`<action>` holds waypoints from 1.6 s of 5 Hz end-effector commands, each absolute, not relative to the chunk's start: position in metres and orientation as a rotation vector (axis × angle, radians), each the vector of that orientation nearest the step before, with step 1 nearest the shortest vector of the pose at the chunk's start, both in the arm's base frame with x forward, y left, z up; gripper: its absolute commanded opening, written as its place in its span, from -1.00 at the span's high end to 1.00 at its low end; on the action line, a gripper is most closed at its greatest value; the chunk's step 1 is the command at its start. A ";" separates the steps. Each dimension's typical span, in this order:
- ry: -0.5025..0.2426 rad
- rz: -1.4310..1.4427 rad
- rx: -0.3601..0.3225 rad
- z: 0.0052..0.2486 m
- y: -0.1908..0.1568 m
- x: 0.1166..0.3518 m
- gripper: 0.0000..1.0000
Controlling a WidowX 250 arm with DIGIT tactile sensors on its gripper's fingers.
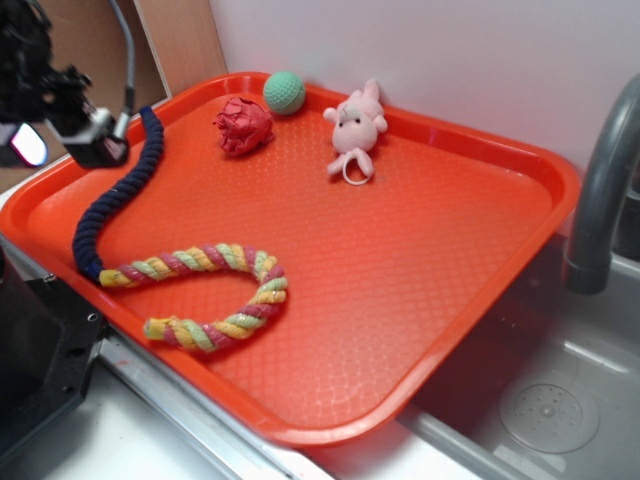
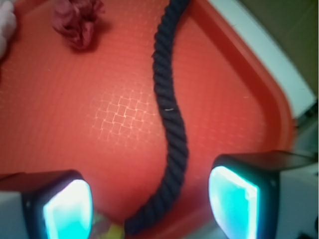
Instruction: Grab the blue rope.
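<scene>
Exterior view: orange tray [image 1: 520,170] holds blue rope [image 1: 118,195], toys.

Navy rope [image 1: 112,196], orange waffle-pattern tray [image 1: 420,260]

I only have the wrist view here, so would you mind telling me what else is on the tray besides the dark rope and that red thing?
Observer: Near the tray's back rim sit a green ball and a pink plush toy, beside the red fabric toy.
Operator: Thank you. Where does the blue rope end?
Observer: The blue rope curves toward the front, and its end meets a pastel twisted rope bent into a U.
Operator: And what lies beyond the tray?
Observer: A grey faucet and a sink basin stand beside the tray, on the side away from the tool, which is open over the rope.
</scene>
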State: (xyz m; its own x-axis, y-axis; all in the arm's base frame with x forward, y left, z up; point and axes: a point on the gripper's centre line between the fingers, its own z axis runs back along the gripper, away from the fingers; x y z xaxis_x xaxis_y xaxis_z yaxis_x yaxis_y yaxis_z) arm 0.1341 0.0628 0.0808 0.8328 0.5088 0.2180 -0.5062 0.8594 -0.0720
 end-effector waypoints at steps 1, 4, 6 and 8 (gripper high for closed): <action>-0.235 0.550 0.077 0.044 0.081 0.150 -1.00; -0.182 0.490 0.060 0.009 0.085 0.154 1.00; -0.168 0.475 0.066 0.012 0.081 0.153 1.00; -0.088 0.326 0.083 0.056 0.056 0.166 1.00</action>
